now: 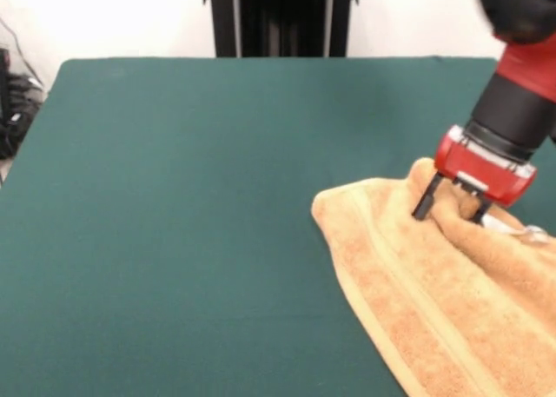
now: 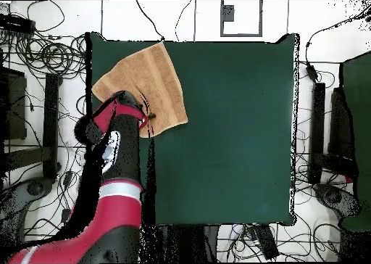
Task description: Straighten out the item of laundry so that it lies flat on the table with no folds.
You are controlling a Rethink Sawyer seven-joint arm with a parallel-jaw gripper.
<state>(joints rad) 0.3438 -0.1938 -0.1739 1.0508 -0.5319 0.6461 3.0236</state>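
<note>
Astride a raised ridge of terry, the gripper [image 1: 451, 208] has its two black fingers wide apart on the towel [image 1: 434, 301] — fluffy, tan-orange, with a flat woven band running along it. It lies at the front view's lower right, on the dark green felt table [image 1: 191, 215].

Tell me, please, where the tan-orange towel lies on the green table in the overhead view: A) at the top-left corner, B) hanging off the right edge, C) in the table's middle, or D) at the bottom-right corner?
A: in the overhead view the towel lies at the top-left corner of the green table, with the pincer at its lower edge.
</note>
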